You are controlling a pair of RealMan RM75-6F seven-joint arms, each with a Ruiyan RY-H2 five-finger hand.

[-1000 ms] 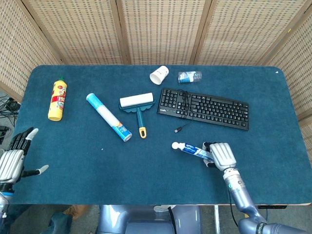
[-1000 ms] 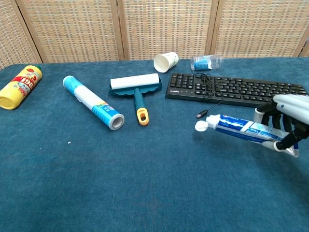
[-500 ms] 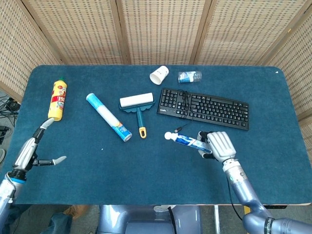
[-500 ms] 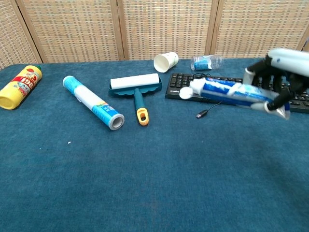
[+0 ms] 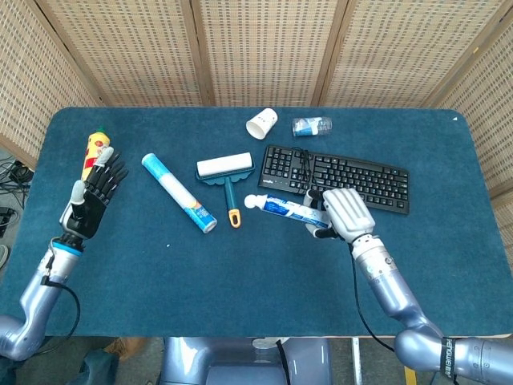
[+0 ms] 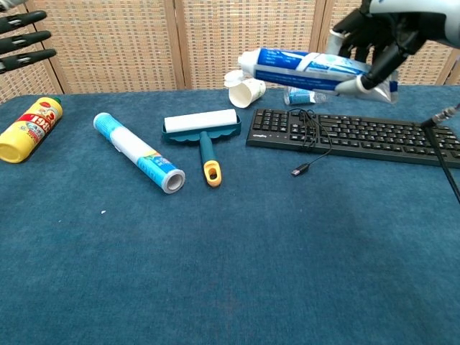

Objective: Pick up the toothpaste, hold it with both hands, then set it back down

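1. The counter (image 5: 240,281), covered in blue cloth, is carrying a keyboard (image 5: 334,177), a lint roller (image 5: 227,172), a rolled tube (image 5: 179,192), a yellow bottle (image 6: 29,129) and a paper cup (image 5: 262,123).
2. The right robot hand (image 5: 341,213) is grasping the toothpaste (image 5: 284,210) at its tail end and holding it in the air, cap pointing to the left. So the pick-up is judged done.
3. The left robot hand (image 5: 94,195) is released, with fingers spread, well apart from the toothpaste. The two-handed hold and the setting down are left.
4. Compared with one second ago, the toothpaste is now much higher and further left, and the left robot hand has come up over the counter.
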